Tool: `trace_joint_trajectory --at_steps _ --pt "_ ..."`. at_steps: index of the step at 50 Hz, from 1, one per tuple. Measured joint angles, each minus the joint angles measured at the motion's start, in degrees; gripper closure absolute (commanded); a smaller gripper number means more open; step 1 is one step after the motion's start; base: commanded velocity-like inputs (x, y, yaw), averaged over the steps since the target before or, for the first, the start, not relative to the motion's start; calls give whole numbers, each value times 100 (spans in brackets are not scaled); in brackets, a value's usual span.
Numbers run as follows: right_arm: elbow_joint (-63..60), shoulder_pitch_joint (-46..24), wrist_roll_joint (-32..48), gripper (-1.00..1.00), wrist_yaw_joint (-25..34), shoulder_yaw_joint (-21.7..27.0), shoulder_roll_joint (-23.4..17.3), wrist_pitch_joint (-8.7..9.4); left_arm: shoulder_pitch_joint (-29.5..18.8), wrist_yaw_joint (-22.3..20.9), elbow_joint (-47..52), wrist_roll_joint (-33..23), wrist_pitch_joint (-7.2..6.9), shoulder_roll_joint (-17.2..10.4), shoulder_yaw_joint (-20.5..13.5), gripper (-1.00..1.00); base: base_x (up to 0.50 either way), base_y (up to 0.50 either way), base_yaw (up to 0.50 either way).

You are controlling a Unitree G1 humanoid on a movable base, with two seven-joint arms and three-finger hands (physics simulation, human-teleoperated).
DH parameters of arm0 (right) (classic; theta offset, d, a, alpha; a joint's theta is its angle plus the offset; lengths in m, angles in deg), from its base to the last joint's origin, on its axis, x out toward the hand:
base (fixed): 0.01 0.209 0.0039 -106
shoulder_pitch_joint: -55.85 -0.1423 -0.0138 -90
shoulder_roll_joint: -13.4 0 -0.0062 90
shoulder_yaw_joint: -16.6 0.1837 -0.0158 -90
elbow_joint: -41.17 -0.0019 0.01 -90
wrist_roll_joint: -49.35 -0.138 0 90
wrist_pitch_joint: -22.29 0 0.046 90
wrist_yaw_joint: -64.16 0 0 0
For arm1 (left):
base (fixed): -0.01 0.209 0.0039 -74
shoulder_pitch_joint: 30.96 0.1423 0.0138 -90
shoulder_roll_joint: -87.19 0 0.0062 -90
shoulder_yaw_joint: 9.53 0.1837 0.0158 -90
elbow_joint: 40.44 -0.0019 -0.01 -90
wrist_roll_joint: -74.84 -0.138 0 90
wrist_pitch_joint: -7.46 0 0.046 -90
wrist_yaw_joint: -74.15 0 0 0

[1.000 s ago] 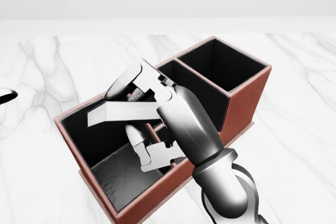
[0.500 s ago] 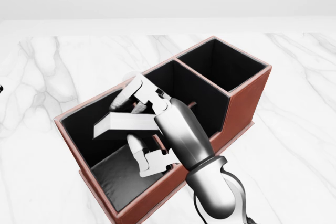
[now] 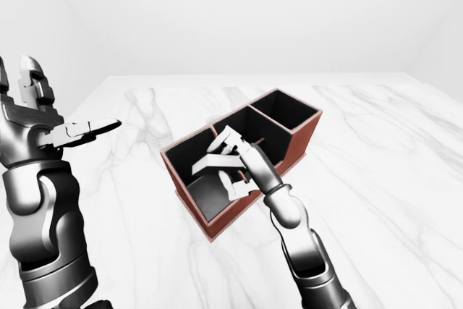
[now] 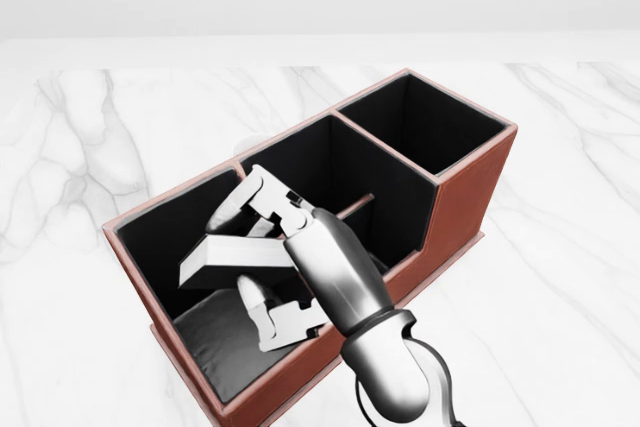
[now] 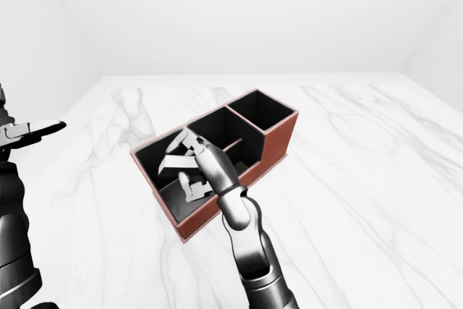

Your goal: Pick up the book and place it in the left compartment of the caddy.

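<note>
In the left-eye view the left hand (image 3: 54, 124) is raised well off to the left, fingers spread and holding nothing, while the right hand (image 3: 226, 168) reaches over the red-brown caddy (image 3: 289, 155) on the white marbled desk (image 3: 376, 171), its fingers clamped on the pale book (image 3: 208, 165). The head view gives the clearest look: the book (image 4: 232, 254) sits lower than it did a second ago — then it was held at about rim height, now it has sunk between the walls of the left compartment (image 4: 165, 237), upright on its edge with its free end pointing toward the left wall, gripped between the upper fingers (image 4: 255, 197) and the lower finger (image 4: 258, 305). It appears to be above the dark floor rather than resting on it (the hand hides the underside, so I cannot be sure). The middle compartment (image 4: 385, 202) and the right compartment (image 4: 430, 127) hold nothing I can see. The right-eye view shows the same arrangement from farther right — right hand (image 5: 189, 168) inside the left end of the caddy. The descent suggests placement is nearly done; what seems left is lowering a little more and letting go.
</note>
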Motion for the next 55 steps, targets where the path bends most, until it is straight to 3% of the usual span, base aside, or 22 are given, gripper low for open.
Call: trace_joint_trajectory --at_steps 55 --pt "2060 -637 78 100 -473 378 202 0 -23 52 228 229 0 -209 -201 -100 0 0 0"
